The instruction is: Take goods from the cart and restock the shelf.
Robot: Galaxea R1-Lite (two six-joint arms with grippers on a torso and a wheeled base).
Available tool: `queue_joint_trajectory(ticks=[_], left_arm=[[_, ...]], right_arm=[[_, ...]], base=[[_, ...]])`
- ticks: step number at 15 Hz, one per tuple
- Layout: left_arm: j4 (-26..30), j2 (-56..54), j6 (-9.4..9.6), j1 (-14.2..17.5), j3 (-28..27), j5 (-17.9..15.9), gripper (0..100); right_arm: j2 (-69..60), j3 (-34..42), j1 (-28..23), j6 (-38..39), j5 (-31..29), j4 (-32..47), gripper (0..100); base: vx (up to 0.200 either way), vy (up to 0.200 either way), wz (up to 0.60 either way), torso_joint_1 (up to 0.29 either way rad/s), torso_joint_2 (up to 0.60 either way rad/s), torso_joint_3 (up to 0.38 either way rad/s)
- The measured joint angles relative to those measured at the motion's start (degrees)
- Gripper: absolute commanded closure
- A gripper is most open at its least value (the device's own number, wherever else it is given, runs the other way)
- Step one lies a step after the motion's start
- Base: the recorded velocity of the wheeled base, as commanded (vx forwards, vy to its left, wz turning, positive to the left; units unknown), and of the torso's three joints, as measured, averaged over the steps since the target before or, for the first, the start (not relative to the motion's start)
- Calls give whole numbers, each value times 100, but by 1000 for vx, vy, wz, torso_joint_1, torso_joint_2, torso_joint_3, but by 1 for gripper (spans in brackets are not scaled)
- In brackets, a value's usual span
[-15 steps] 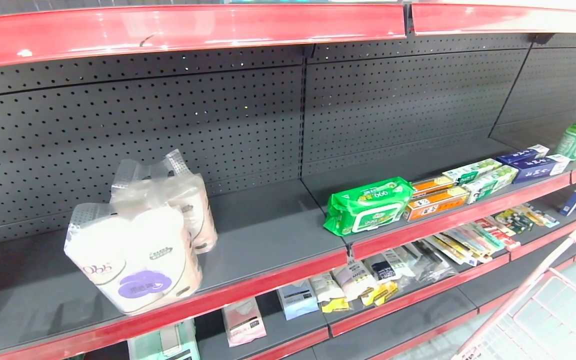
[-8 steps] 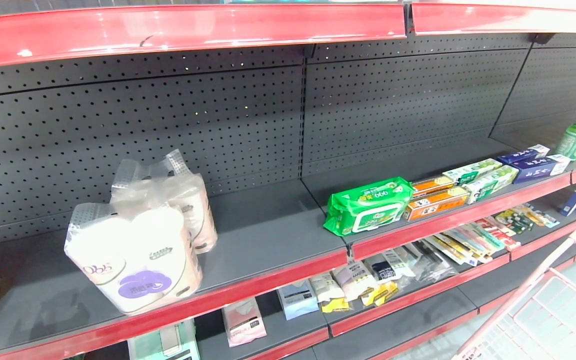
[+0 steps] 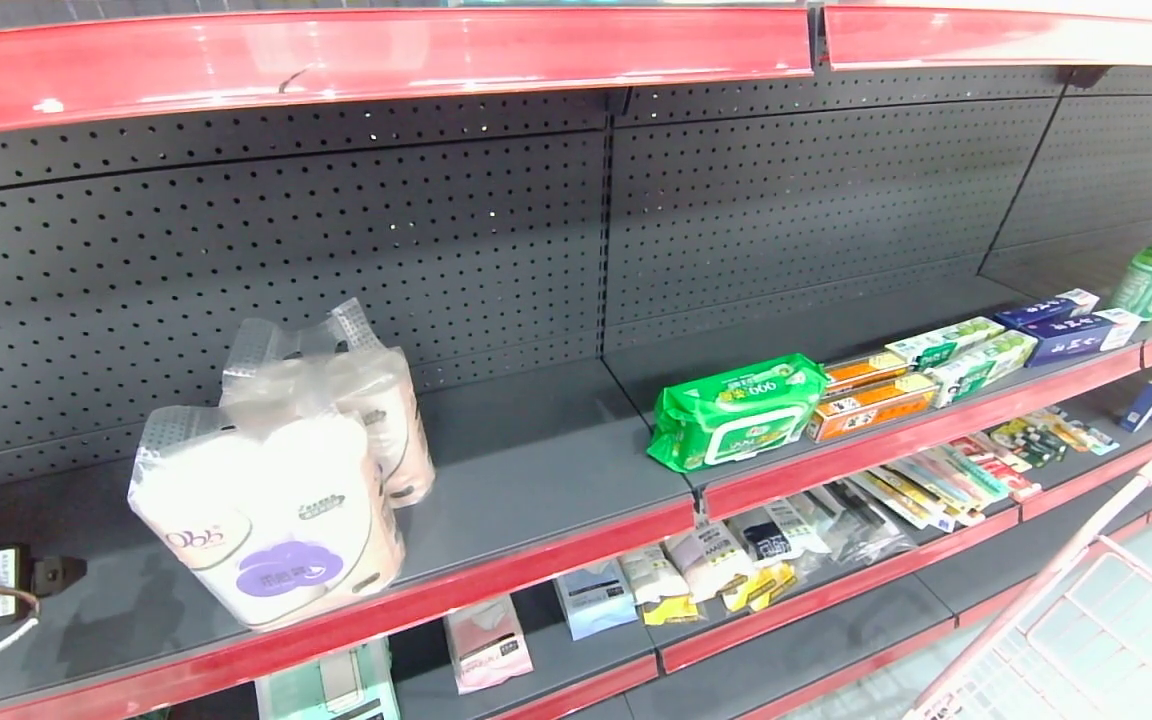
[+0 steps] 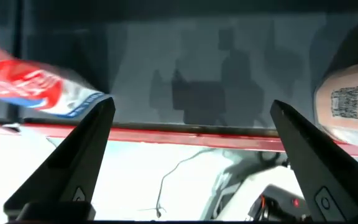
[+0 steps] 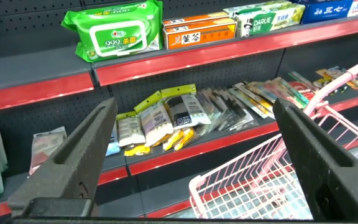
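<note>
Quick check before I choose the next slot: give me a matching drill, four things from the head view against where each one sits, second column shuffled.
Things
A. toilet paper pack
B. green wipes pack
C. blue boxes
D. pink cart

Places
1. not on any shelf, at the robot's right
2. middle shelf, left bay, near the front edge
3. middle shelf, right bay, at its right end
4. middle shelf, right bay, at its left end, beside the orange boxes

Pairs: A-2, B-4, C-3, D-1
</note>
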Motion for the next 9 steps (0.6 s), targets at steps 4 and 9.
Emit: queue_joint_trajectory(ticks=[4,9], left_arm=[[-90,610,2,-160,-243,-22,0],[-352,1117,7,-351,-358,-55,0]], right_arm=[[0,0,2,0,0,2,0],[0,0,0,0,0,0,0]], base=[[0,0,0,0,0,0],[0,0,0,0,0,0]])
